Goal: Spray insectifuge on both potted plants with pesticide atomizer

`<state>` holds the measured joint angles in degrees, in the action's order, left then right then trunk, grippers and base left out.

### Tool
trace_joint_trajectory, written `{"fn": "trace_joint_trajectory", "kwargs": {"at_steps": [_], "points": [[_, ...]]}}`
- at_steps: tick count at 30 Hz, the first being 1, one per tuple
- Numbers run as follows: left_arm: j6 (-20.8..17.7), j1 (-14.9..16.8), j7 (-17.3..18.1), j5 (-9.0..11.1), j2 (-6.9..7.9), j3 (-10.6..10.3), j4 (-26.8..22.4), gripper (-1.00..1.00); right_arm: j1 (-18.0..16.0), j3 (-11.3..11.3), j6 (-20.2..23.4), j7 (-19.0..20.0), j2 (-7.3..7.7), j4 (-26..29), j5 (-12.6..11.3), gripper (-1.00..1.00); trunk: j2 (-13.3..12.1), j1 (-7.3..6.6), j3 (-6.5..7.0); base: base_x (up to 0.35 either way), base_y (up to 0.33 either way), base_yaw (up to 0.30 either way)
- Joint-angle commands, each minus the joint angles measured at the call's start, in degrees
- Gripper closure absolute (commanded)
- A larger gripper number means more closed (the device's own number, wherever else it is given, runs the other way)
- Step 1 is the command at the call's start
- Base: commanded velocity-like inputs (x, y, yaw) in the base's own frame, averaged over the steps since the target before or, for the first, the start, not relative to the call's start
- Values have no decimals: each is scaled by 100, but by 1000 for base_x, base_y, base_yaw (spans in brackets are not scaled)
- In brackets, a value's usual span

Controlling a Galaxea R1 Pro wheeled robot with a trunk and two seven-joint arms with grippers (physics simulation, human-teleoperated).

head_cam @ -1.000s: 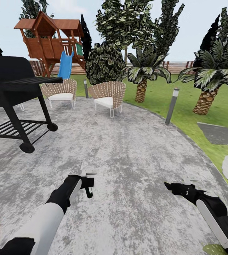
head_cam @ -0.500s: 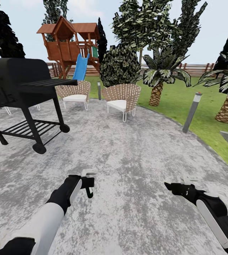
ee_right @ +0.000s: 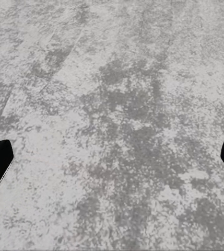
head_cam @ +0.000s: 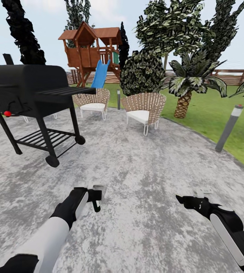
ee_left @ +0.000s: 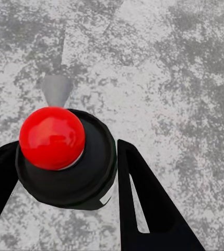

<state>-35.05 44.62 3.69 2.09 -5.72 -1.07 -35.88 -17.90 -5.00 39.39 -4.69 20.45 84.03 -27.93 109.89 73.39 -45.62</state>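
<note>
We saw no readable writing. On the grey patio (head_cam: 137, 178), a black grill (head_cam: 27, 91) stood left. Our left end effector (head_cam: 96, 197) gripped the pesticide atomizer (ee_left: 65, 157), red-capped; our right end effector (head_cam: 192, 199) hung spread wide, empty.

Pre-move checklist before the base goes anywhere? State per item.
1. Pesticide atomizer in the left gripper: ok, it sits between the fingers, red cap toward the wrist camera.
2. Right gripper free: ok, fingers wide apart over bare paving.
3. Potted plants located: cannot tell; ahead are the grill, wicker chairs and lawn.
4. Nozzle aimed at a plant: not ok, there is paving beneath it.
5. Clearance on the left side: probably ok, though the grill stands close ahead-left.
6. Clearance on the right side: ok, the bollard lamp is at the patio edge.
</note>
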Motion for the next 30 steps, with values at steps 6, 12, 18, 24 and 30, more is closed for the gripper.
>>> {"fn": "trace_joint_trajectory", "kwargs": {"at_steps": [6, 12, 18, 24, 30], "points": [[-28, 3, 0, 24, 1, -8, -5, 100, -3, -10, 17, -49, 6, 8, -55, -100, 2, 3, -2, 339, 0, 22], [-28, 3, 0, 28, -65, -8, 2, 100, -3, -10, 17, -49, 8, 7, -55, -100, 2, 3, 30, 335, -84, 0], [-28, 3, 0, 29, -74, -8, 10, 100, -3, -10, 17, -49, 9, 8, -55, -100, 2, 3, 82, 320, -161, 0], [-29, 3, -6, 21, -73, -8, 1, 100, -3, -10, 17, -49, 8, 7, -55, -100, 2, 3, 135, 73, -39, 0], [-28, 3, 0, 20, -70, -8, -6, 100, -3, -10, 17, -49, 10, 8, -55, -100, 42, 25, 171, 2, -1, 0]]}}
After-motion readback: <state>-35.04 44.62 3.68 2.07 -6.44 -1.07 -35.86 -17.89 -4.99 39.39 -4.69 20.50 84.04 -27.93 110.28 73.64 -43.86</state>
